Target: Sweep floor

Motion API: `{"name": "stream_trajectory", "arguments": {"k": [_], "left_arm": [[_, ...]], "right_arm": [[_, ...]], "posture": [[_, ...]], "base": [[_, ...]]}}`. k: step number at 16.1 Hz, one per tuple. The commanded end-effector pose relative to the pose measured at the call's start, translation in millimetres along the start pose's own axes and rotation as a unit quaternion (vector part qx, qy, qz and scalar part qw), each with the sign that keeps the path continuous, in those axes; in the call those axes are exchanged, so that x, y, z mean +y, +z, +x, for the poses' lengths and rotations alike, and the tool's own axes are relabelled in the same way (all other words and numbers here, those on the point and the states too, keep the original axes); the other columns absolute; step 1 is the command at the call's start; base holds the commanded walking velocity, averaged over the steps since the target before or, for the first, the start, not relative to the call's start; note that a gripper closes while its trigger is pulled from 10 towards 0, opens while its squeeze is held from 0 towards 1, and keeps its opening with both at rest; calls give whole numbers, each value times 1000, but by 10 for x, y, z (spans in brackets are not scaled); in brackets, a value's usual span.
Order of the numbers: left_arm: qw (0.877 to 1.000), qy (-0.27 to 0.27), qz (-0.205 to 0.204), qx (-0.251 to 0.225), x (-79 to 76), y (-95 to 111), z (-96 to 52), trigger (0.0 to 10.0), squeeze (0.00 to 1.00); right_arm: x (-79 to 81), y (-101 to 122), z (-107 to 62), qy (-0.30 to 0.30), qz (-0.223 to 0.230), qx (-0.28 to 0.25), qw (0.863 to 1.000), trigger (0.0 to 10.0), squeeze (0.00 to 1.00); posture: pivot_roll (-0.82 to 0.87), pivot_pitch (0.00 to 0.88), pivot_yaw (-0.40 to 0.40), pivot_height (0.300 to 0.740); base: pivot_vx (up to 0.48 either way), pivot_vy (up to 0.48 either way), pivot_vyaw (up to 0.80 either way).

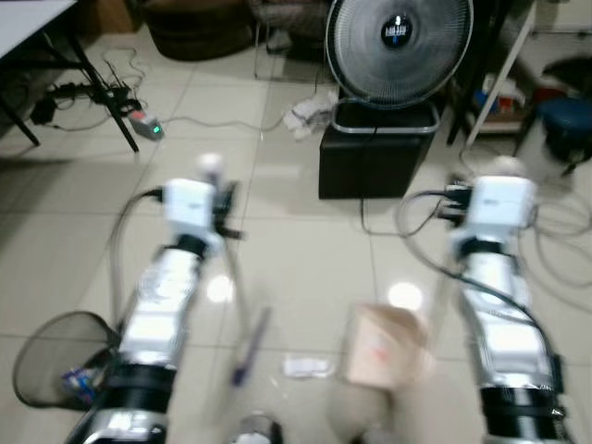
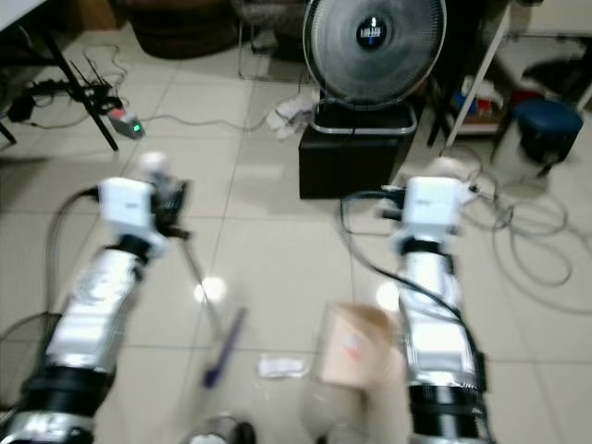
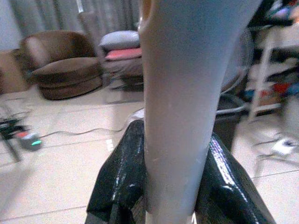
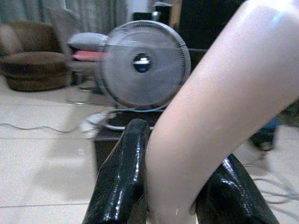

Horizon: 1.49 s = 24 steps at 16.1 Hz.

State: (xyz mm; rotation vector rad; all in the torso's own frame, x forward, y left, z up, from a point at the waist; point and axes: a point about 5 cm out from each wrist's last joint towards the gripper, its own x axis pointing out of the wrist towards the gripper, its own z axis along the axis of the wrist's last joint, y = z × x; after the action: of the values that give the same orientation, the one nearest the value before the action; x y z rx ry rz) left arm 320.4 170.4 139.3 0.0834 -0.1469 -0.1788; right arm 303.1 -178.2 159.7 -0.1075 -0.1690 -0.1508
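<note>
Glossy black left claw and right claw each clamp smooth pale handles.

Counting what's sitting around here: one fan on one black box, one mesh bin, one power strip glowing green, one brown armchair, and two cushions stacking up. On the floor I'm seeing one purple broom head and one white scrap.
</note>
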Motion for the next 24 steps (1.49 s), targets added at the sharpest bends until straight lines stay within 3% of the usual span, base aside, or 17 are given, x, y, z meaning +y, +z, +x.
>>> {"name": "stream_trajectory", "arguments": {"k": [1, 8, 12, 16, 21, 24], "left_arm": [[1000, -4, 6, -10, -16, 48, 10, 10000, 0], [1000, 2, 10, -10, 27, 7, 34, 10000, 0], [1000, -11, 5, -2, -51, -43, 126, 10000, 0], [1000, -8, -14, -4, -140, -135, 163, 10000, 0], [1000, -13, -10, 8, -286, -273, 187, 10000, 0], [1000, 22, -15, 5, -329, -303, 227, 10000, 0]], "right_arm": [[-118, 6, 6, -18, -12, -9, 1000, 10000, 0], [-238, -58, 29, -30, -20, -13, 999, 10000, 0], [-257, -162, 80, 3, -66, -18, 998, 10000, 0], [-223, -197, 181, 7, -73, -45, 996, 10000, 0], [185, -369, 195, 63, -70, -41, 995, 10000, 0], [476, -478, 101, 96, -59, -33, 993, 10000, 0]], "posture": [[-13, 140, 71, 740], [-4, 203, 81, 740], [11, 270, 91, 740], [26, 313, 100, 740], [30, 339, 100, 740], [30, 337, 101, 740]], "base": [[0, 0, 0], [0, 0, 0], [0, 0, 0], [0, 0, 0], [0, 0, 0], [0, 0, 0]]}}
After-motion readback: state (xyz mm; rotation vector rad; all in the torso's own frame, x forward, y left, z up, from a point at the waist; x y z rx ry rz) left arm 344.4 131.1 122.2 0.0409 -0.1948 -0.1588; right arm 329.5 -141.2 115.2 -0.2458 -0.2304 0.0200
